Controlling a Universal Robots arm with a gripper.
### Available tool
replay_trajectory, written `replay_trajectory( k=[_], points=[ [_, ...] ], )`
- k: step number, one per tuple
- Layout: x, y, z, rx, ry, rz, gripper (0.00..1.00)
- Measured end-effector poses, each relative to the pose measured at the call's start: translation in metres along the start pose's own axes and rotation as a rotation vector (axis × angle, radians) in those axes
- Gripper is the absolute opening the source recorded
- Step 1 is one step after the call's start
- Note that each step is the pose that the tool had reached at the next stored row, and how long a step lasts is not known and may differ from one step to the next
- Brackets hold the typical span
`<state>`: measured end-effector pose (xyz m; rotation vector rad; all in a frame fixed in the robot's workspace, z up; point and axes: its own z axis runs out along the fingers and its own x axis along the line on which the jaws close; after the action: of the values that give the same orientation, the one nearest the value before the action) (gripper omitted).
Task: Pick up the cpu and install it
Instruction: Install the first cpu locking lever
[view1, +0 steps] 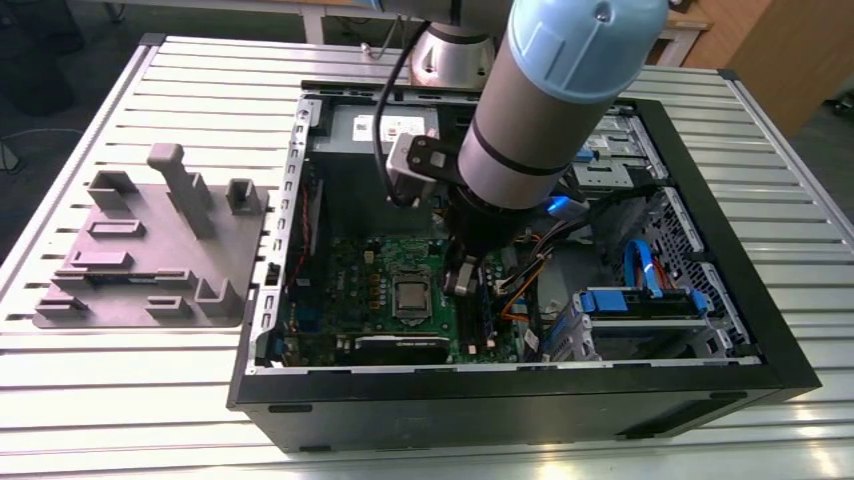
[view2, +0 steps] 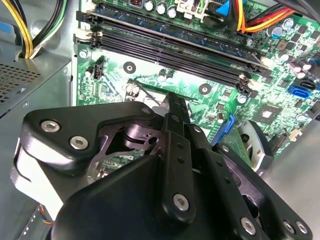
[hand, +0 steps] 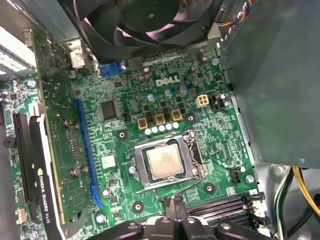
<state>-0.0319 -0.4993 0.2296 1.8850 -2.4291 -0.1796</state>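
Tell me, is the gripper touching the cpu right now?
Apart. In the first wrist view, bare board separates the gripper from the cpu in its socket.

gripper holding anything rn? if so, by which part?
Nothing held. The gripper is shut and empty above the motherboard; the cpu already sits in its socket.

Cpu (hand: 164, 163): small square chip, silver-grey top, lying flat in motherboard socket, frame down.

cpu (hand: 164, 163): silver-grey top
circuit board (hand: 125, 125): green
long slot (hand: 85, 150): blue
fan (hand: 145, 20): black
gripper (view2: 178, 107): black
arm (view1: 561, 90): grey with pale blue cap
tray (view1: 147, 250): grey
table (view1: 80, 400): silver, ribbed
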Motion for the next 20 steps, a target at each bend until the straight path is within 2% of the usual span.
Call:
replay_trajectory(
  k=[4, 6, 8, 13, 16, 20],
  points=[
    [0.0001, 0.0002, 0.0010, 0.0005, 0.0033, -0.027, 0.10],
    [0.0002, 0.0003, 0.0017, 0.0013, 0.0029, -0.030, 0.10],
    [0.0003, 0.0006, 0.0026, 0.0013, 0.0000, -0.031, 0.10],
    [0.0004, 0.0016, 0.0047, -0.0014, -0.0119, -0.038, 0.10],
    [0.0007, 0.0025, 0.0057, -0.0019, -0.0103, -0.049, 0.10],
    [0.0007, 0.0027, 0.0071, -0.0032, -0.0050, -0.090, 0.10]
  ],
)
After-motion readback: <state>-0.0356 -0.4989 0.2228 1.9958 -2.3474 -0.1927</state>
